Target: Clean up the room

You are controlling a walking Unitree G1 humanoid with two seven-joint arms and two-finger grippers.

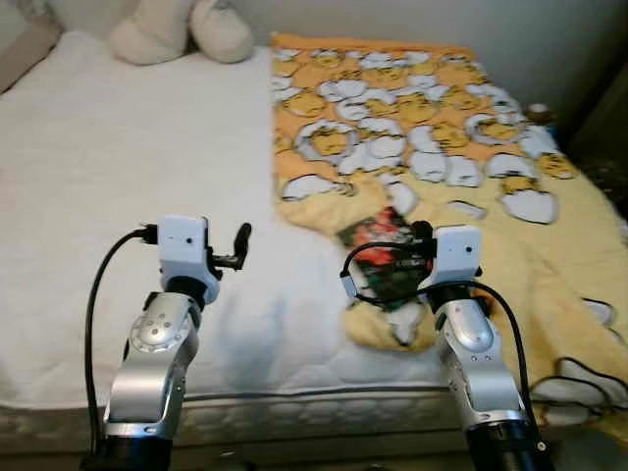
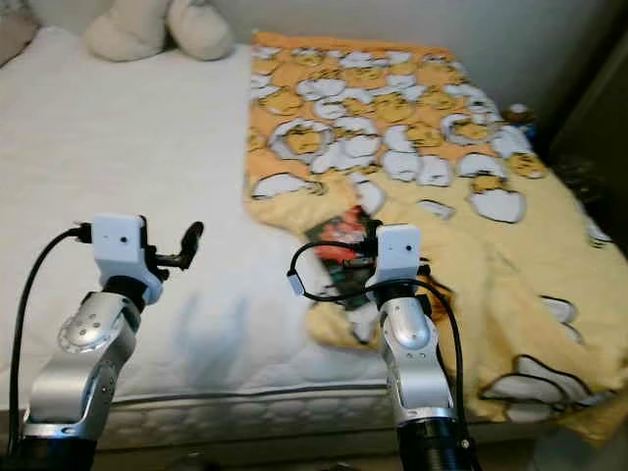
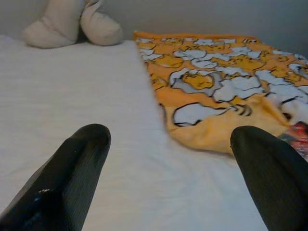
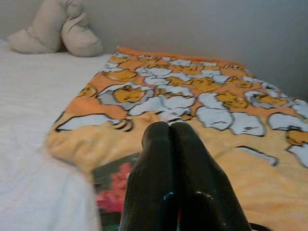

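A: Right gripper (image 4: 168, 132) is hovering high over the near edge of the bed (image 1: 128, 167), fingers pressed flat together, nothing between them. Left gripper (image 3: 168, 144) is sitting level with it further left over bare white sheet, fingers spread wide, also holding nothing.

B: Where's the blanket lying relative to them?

A: Yellow-orange blanket (image 1: 412, 128) with the white and yellow cartoon print is covering the right half of the bed, running from the wall end down to the near edge and draping off the right side. Right gripper is pointing straight along it, tips well above the rumpled near-left corner. Left gripper is aiming at the sheet, with the blanket's left edge off to its right.

B: Anything else near the closed fingers?

A: A flat red-and-dark printed item (image 1: 378, 250) is lying at that rumpled corner, partly on the blanket, below the right gripper's tips. Can't tell what it is, too blurred.

B: Far end?

A: Cream pillow (image 1: 182, 29) is slumping against the wall at the sheet's far side, well apart from both grippers.
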